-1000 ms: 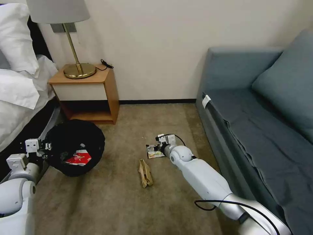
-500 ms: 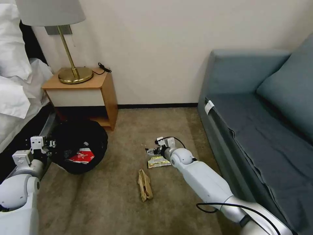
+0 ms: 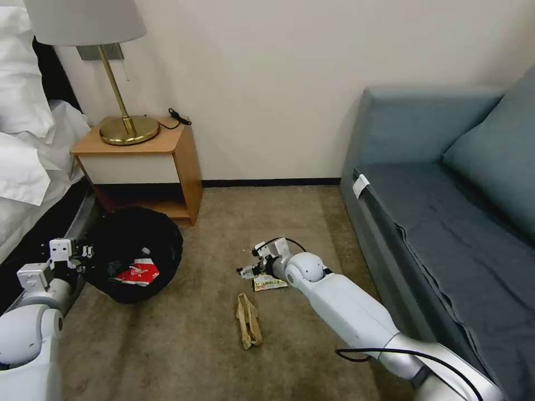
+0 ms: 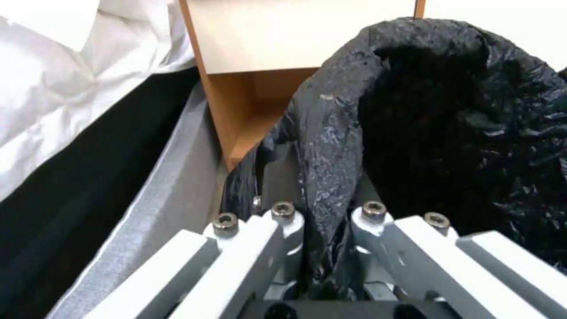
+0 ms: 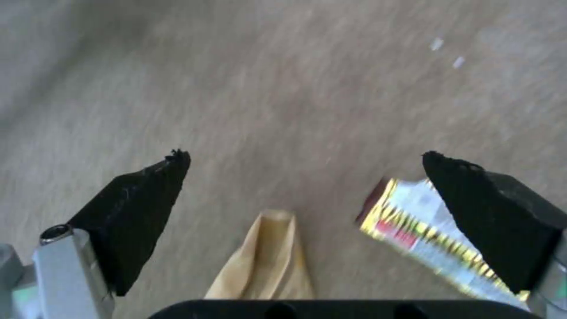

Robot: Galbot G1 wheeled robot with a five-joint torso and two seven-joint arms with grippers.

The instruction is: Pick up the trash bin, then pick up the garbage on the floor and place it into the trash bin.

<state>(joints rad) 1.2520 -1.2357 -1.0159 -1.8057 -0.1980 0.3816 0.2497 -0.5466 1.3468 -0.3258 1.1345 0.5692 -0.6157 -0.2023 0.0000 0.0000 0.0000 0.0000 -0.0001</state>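
Trash bin, black liner folded over the rim, sits low on the carpet just ahead of the left hand. The bin is tipped so its mouth faces up and toward the open floor, probably so litter can be dropped in from the right side. A red-white wrapper already lies inside.

Left hand: in the left wrist view its fingers are closed tight on the bagged rim, liner pinched between them. Judged to be the carrying grip. The bin is held at the edge so the opening stays free.

Right hand: low over the carpet, well apart from the bin. Its black pads are spread wide with nothing between them, an approach posture and not a grasp.

Silvery-yellow snack wrapper: flat on the floor just beneath and beside the right hand; in the right wrist view it lies against one pad, not centred.

Tan crumpled paper: on the floor near the right hand, toward the robot. Both pieces not yet binned.
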